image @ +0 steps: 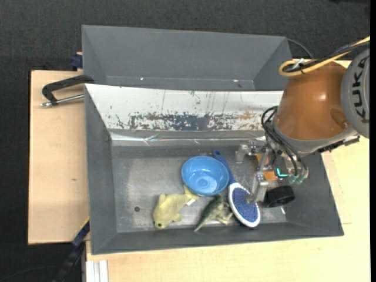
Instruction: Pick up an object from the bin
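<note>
Camera view, looking down into the grey metal bin [141, 175]. I see the arm enter from the right, its wrist under a rounded orange cover [311, 107], with a bundle of cables [289, 170] hanging below it. The claw [259, 188] is low over the right part of the bin floor. From this angle I cannot tell whether the claw is open or closed, and I see nothing gripped in it.

The thing nearest the claw is an oval blue brush [244, 205] with a white rim. It lies flat on the floor near the front wall, right of centre. The claw's tip stands at the brush's upper right edge; I cannot tell whether the two touch.

A small black block [278, 195] sits just right of the claw; I cannot tell whether it belongs to the robot or to the bin.

Left of the brush, and just beside it, lies a green toy figure [211, 214], stretched out towards the front wall. Behind that figure a round light-blue bowl [204, 175] stands upright, mouth up, near the middle of the floor. A pale yellow soft toy [168, 209] lies to the front left of the bowl, its upper end touching the bowl's rim.

The left part of the floor is bare metal.
</note>
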Controlling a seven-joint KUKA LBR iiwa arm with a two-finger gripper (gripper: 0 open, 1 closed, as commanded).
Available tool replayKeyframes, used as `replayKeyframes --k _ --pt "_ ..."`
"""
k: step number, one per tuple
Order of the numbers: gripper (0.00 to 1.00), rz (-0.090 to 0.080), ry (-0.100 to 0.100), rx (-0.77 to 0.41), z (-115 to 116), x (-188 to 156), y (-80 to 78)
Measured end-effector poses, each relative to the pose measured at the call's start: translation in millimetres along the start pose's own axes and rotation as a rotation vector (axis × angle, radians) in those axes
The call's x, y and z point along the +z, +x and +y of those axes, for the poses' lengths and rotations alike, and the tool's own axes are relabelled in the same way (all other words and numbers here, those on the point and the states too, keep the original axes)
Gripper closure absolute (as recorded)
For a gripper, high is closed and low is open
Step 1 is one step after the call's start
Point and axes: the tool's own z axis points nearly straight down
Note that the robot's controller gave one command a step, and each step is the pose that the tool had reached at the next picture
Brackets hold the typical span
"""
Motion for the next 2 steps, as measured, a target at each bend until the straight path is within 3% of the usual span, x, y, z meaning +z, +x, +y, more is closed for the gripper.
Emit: replayKeyframes --k 1,2 --pt "0.00 -0.016 0.002 -0.047 54 103 -61.0" --pt "0.00 -0.014 -0.001 0.047 54 75 -48.3"
